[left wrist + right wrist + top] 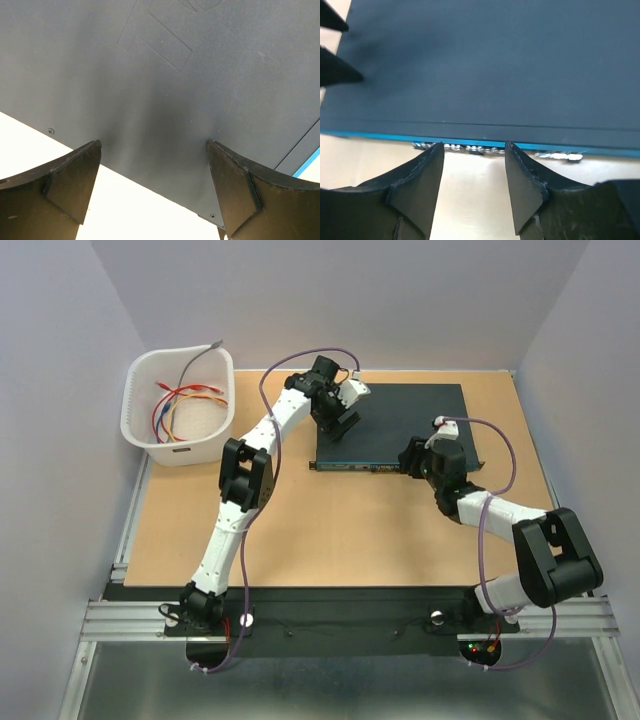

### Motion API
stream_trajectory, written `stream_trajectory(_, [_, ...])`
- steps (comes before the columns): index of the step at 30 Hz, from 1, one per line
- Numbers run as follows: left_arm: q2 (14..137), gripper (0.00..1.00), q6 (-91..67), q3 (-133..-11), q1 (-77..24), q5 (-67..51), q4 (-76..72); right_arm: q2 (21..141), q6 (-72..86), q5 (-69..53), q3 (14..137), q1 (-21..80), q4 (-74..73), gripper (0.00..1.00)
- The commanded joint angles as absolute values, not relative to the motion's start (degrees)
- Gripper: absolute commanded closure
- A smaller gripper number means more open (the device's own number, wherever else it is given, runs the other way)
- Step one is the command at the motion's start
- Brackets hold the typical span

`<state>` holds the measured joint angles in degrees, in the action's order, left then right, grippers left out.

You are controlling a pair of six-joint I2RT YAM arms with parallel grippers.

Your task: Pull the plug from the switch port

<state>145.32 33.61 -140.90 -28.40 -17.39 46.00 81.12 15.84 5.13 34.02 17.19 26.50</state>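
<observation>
A robotics lab bench, I'd say. Plain pale walls (50,440) box it in on the left, right and far sides. A left arm (230,530) and a right arm (500,508) stand on aluminium rails (340,620) at the near edge of a wooden table (340,530) with a switch (400,420) on it. A basket (135,410) of loose wires (180,398) sits far left.

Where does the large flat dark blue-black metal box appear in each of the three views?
Top external: the large flat dark blue-black metal box, centre right.
Left wrist: its top fills most of the picture.
Right wrist: its top fills the upper half.
Shared landmark: its thin teal face.
</observation>
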Motion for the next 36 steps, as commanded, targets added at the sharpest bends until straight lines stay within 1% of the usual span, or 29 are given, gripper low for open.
stream_trajectory(1, [143.9,0.01,35.3,-136.4,-30.2,-12.1,43.2,82.2,30.5,19.8,39.2,19.2,17.3,0.44])
stream_trajectory(5, [142.6,0.01,35.2,-134.8,-30.3,-10.5,42.0,83.3,31.4,25.2,42.5,22.5,12.5,0.49])
stream_trajectory(6, [142.7,0.01,35.3,-134.6,-30.4,-10.3,41.8,84.0,31.4,25.8,43.4,22.9,11.6,0.52])
stream_trajectory(11, [143.0,0.01,35.2,-134.4,-30.4,-10.6,41.5,88.9,29.7,27.7,49.2,25.7,6.0,0.51])
stream_trajectory(16, [143.3,0.01,35.3,-135.3,-30.3,-11.5,42.1,91.8,29.1,29.8,50.4,25.8,3.5,0.52])
stream_trajectory(18, [143.4,0.01,35.4,-135.8,-30.3,-11.8,42.5,92.7,28.3,30.1,50.8,25.8,3.5,0.57])
stream_trajectory(19, [143.4,0.01,35.5,-135.9,-30.3,-11.9,42.5,93.2,28.1,29.7,50.9,25.9,3.4,0.63])
stream_trajectory(21, [143.7,0.01,35.5,-136.3,-30.3,-11.8,42.6,94.0,28.3,28.6,51.2,25.8,3.5,0.63])
stream_trajectory(23, [143.8,0.01,35.6,-136.4,-30.3,-12.0,42.8,95.0,28.8,27.7,51.5,25.8,3.5,0.6])
stream_trajectory(29, [144.1,0.01,35.7,-136.8,-30.3,-12.0,43.0,96.2,29.4,25.8,52.4,26.2,3.5,0.6])
stream_trajectory(33, [144.3,0.01,35.9,-136.8,-30.3,-12.2,43.2,95.9,29.6,26.5,52.6,27.4,3.5,0.64])
stream_trajectory(34, [144.3,0.01,35.9,-136.9,-30.3,-12.2,43.2,95.5,29.9,26.4,52.2,27.4,3.4,0.67])
stream_trajectory(35, [144.3,0.01,36.0,-136.9,-30.3,-12.1,43.2,95.0,30.0,26.1,51.9,27.4,3.5,0.68])
stream_trajectory(36, [144.2,0.01,35.9,-136.9,-30.3,-12.1,43.2,93.8,28.6,23.7,51.5,27.4,4.1,0.68])
